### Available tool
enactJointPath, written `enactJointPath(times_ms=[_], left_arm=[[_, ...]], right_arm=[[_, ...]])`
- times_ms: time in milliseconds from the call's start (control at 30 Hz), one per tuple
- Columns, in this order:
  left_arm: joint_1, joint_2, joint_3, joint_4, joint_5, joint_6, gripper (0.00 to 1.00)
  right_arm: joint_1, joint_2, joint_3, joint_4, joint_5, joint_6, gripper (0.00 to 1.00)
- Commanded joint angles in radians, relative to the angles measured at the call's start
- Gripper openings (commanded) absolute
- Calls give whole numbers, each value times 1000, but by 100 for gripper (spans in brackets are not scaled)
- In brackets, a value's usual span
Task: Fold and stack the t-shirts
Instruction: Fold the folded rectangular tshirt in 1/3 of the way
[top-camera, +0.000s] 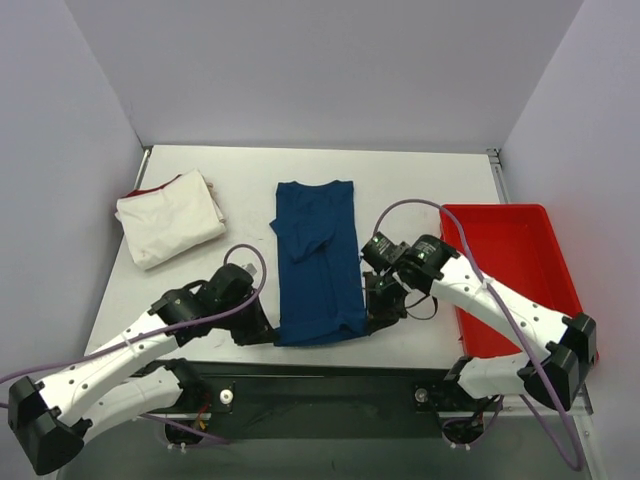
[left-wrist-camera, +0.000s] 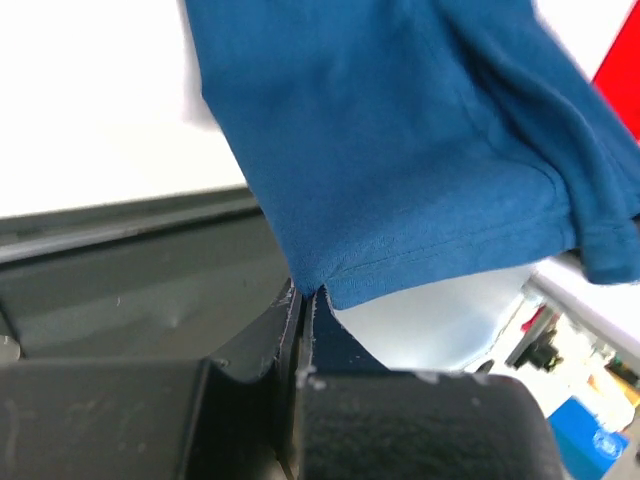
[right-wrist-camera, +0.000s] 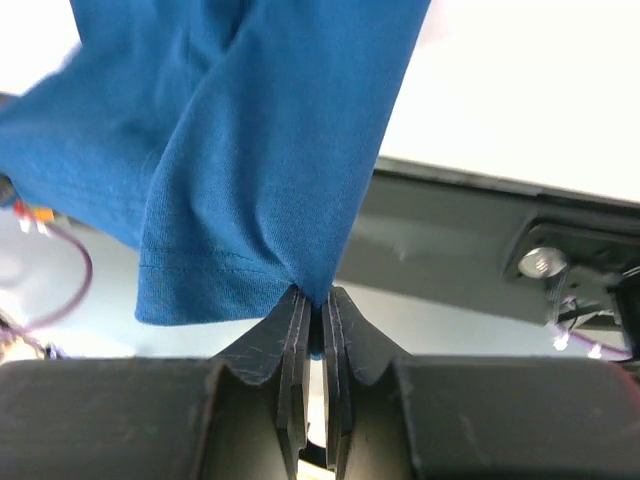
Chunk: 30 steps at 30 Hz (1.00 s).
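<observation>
Two t-shirts are on the white table (top-camera: 430, 180). The blue t-shirt (top-camera: 318, 262) lies in the middle, folded into one long narrow strip that runs from the far side toward the arms, with a sleeve creased across its upper part. Its hem is at the near edge of the table.

The left gripper (top-camera: 268, 335) is clenched on the near left corner of that hem. The left wrist view shows the stitched edge pinched between jaws pressed together. The right gripper (top-camera: 375, 318) is clamped on the near right corner, and its wrist view shows the cloth bunched into a fold where the closed jaws bite it.

The white t-shirt (top-camera: 168, 217) is a folded bundle at the far left, tilted a little, with a red edge showing at its far side. It is well apart from the blue shirt and from both arms.

One red tray (top-camera: 545, 225) sits at the right edge of the table. The right forearm crosses over its near left corner. A purple cable (top-camera: 405, 205) arches from the right wrist between the tray and the blue shirt. A second one loops at the left wrist.
</observation>
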Motion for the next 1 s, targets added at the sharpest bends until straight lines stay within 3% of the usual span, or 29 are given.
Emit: enactJointPath(times_ms=[0,500,967], left_arm=[[62,70,50,127,-40,29,0],[389,531,237,361,140,329,0],[516,874,473,409,208,471,0]], right_arm=[[-88,71,91,-76,93,-87,0],[-239,533,483,-26,175,-304,0],[-337,840,740,-25,159,-379,0]])
